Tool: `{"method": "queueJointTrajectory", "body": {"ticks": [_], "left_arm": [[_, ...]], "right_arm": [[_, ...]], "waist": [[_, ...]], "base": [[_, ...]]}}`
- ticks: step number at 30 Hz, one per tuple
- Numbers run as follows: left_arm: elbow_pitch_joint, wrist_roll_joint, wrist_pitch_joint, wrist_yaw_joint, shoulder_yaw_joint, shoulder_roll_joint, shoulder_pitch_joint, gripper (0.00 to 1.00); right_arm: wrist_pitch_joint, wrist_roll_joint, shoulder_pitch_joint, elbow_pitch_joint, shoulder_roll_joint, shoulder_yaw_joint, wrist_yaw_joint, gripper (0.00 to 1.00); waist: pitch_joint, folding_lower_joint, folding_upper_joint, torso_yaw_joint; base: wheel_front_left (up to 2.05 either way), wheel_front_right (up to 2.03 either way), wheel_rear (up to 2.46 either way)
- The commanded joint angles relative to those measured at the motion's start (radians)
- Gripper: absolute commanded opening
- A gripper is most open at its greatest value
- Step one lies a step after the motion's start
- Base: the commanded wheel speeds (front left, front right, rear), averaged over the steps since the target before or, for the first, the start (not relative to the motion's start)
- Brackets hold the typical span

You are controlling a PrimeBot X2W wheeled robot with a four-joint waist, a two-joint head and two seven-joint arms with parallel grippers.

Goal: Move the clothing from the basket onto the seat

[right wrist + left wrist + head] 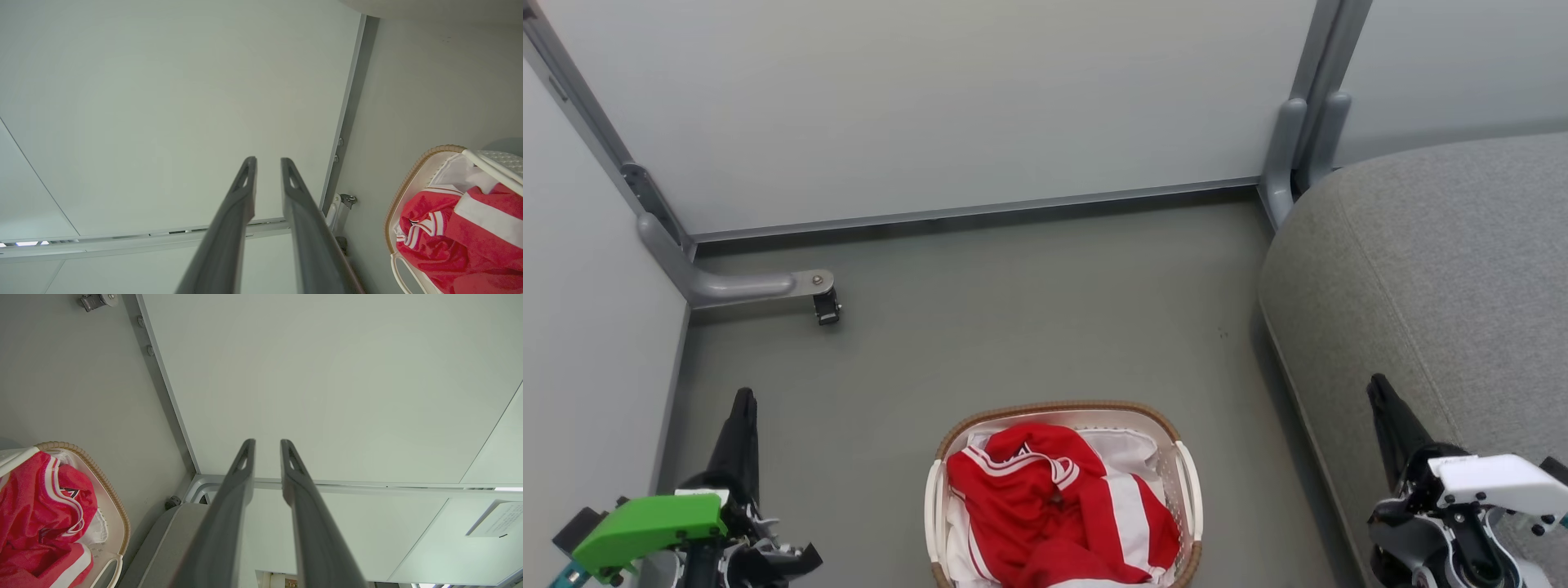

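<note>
Left gripper (743,400) and right gripper (1377,384), both closed and empty, flank the crumpled red white-striped clothing (1045,506) in the oval white plastic basket (1058,406) at bottom centre, each about equally near.

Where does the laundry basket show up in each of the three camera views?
Head view: the basket is at bottom centre, left of the seat.
Left wrist view: the basket is in the lower left corner.
Right wrist view: the basket is at the lower right edge.
Shared landmark: the red clothing with white stripes heaped inside it.
</note>
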Motion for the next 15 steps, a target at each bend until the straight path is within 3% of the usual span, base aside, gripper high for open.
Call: {"method": "queueJointTrajectory", "body": {"ticks": [1,6,15], "left_arm": [[0.013,0.0,-0.001,0.001,-0.001,-0.003,0.008,1.0],[0.015,0.027,-0.024,0.001,-0.01,0.0,0.003,1.0],[0.003,0.195,-0.068,0.0,-0.024,0.008,-0.005,1.0]], "right_arm": [[-0.001,-0.001,0.009,0.01,0.004,0.001,0.0,1.0],[-0.021,-0.02,0.004,0.006,-0.003,0.01,0.0,1.0],[-0.068,-0.136,-0.013,-0.001,-0.029,0.036,0.0,1.0]], "waist": [[0.0,0.0,0.0,0.0],[0.001,0.0,0.0,0.0],[0.003,0.0,0.0,-0.001]], "base": [[0.0,0.0,0.0],[0.0,0.0,0.0],[0.0,0.0,0.0]]}}
